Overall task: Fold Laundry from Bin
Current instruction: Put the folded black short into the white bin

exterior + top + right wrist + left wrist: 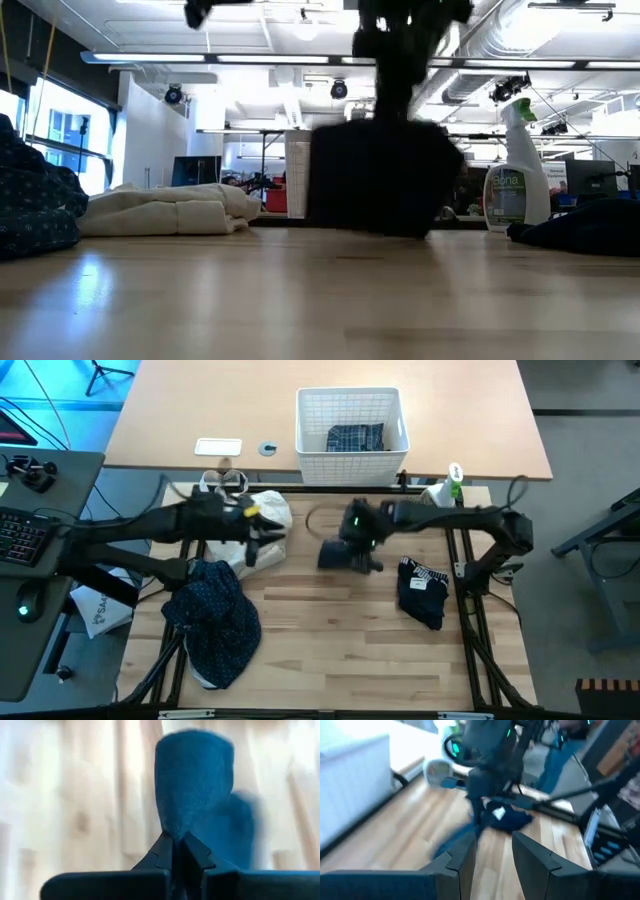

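Right gripper [177, 851]: we see its fingers pinched together on the dark piece [340, 554], which hangs from it at mid-table (the low view shows the cloth's lower edge at or just above the wood).
Left gripper [492, 865]: fingers apart, nothing between them; it hovers near the cloth bag [262, 512].
Bin [352, 422]: at the far edge, the plaid shirt [356, 437] inside, so not yet emptied.
Dotted shirt [213, 620]: crumpled at front left, unfolded.
Navy bundle [423, 592]: on the right; we cannot tell how neatly it is folded.
Progress: we judge it roughly midway, with at most one piece folded and three left.
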